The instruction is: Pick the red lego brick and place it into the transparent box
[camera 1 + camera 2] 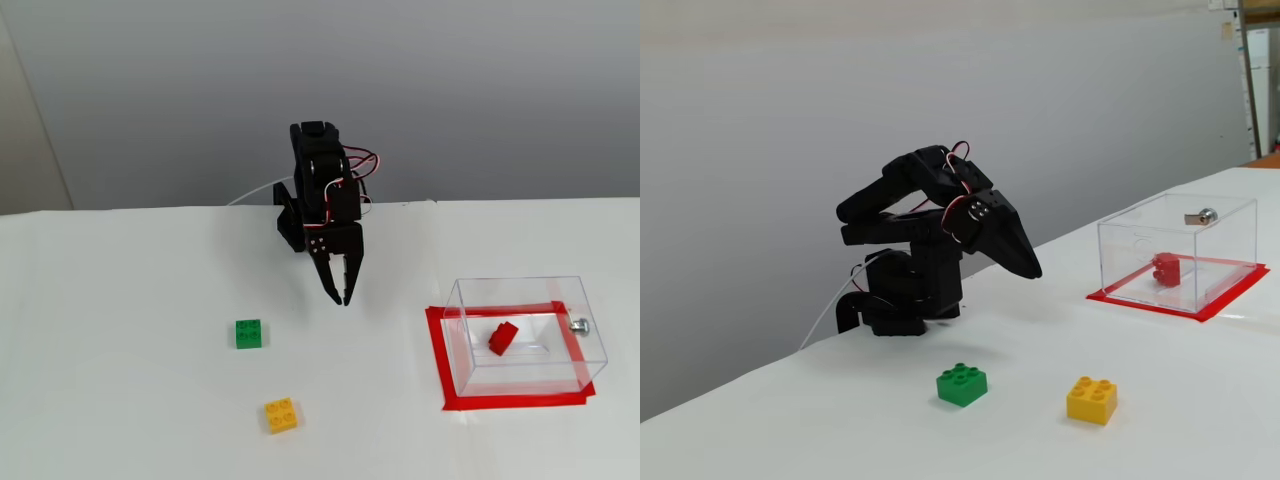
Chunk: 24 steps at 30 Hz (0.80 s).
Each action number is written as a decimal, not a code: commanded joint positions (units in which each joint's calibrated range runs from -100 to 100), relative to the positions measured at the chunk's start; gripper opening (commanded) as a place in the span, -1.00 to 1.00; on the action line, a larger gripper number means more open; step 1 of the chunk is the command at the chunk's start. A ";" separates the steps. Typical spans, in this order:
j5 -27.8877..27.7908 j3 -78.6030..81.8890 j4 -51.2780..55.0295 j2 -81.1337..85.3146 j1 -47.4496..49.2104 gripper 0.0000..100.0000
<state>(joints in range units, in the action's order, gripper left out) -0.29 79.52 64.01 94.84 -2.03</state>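
The red lego brick (503, 337) lies inside the transparent box (470, 300), on the box floor, tipped at an angle in the higher fixed view; in the lower fixed view the same brick (1166, 269) shows through the clear front wall of the box (1130, 240). The box stands on the white tabletop (120, 330) within a red tape rectangle (436, 350) that frames its base, and a small silver knob (579, 325) sticks out from the box wall farthest from the arm in the higher view.

The black arm (318, 190) is folded low over its base, well apart from the box and to its left in both fixed views. Its hand (342, 292) points down toward the tabletop with the two fingers drawn together to a narrow tip; it is clenched and carries nothing. In the lower fixed view the hand (1028, 268) hangs above the surface without touching it.

A green brick (248, 333) sits further left of the box than the hand, and a yellow brick (281, 415) lies nearer the camera than the green one, both flat on the tabletop, studs up, apart from each other and from the hand
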 commanded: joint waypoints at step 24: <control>-0.02 19.66 -13.10 4.99 -7.40 -0.97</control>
<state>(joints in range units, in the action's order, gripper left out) -0.39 98.15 51.41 99.24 -8.87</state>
